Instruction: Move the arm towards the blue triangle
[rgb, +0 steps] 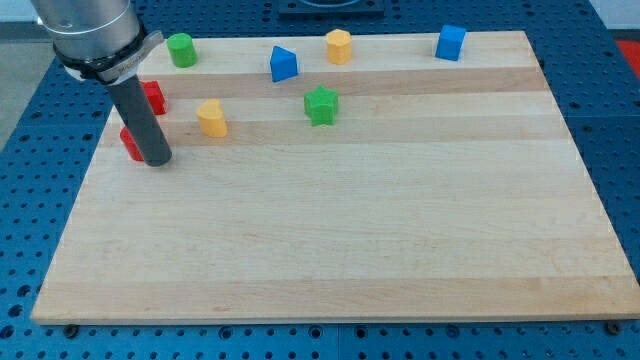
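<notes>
**Tip at the board's left edge, blue triangle up and to the right**

While the rod stands low on the view's left side of the wooden board (330, 250), my tip (156, 160) rests on the surface with nothing gripped; it is a bare rod, so there is no hand to open or close. Taking the tip as my landmark, a red block (129, 143) sits just beside it on the view's left, partly hidden by the rod, and I cannot tell whether they touch. A second red block (153, 97) lies above the tip, behind the rod.

The blue triangle (283, 64) is my target. It lies well apart from the tip, toward the view's upper right, near the board's far edge. That diagonal is what the move turns on, as I judge it: mostly rightward, somewhat upward.

A yellow block (211, 117) stands near the tip on its upper right, close to the straight line, so I expect to pass beside it. Beyond the triangle from the tip sit a green star-like block (321, 104), an orange block (339, 46) and a blue cube (451, 42). A green block (181, 49) lies above the tip.
</notes>
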